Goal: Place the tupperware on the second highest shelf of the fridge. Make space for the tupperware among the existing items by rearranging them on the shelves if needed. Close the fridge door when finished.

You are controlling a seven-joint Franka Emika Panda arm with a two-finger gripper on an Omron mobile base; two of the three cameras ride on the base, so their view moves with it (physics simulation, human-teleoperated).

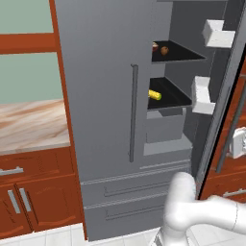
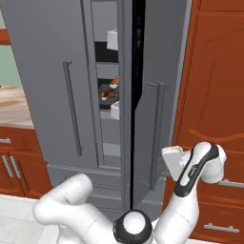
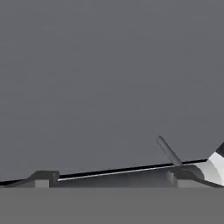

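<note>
1. Because the fridge door stands partly open, we can look into the fridge from the left base view and see its black shelves.
2. On the upper shelf we can see sits a small round brown item. On the shelf below lies a small yellow item. The left door hides much of each shelf, so we cannot tell how much of each shelf is free.
3. We cannot find the tupperware on those two shelves, so we cannot tell where it is.
4. Pale bins hang on the inside of the door and swing with it.
5. In the right base view the arm bends around to the outside of the door, with the hand close by its grey face near the bar handle. We think the hand is there to push the door shut.
6. In the hand view the gripper has its two tips wide apart with nothing between them. A flat grey wall looms right in front, which we think is the door's outside.
7. From the right base view we see just a thin slice of the shelves, and the small things there blur together.
</note>
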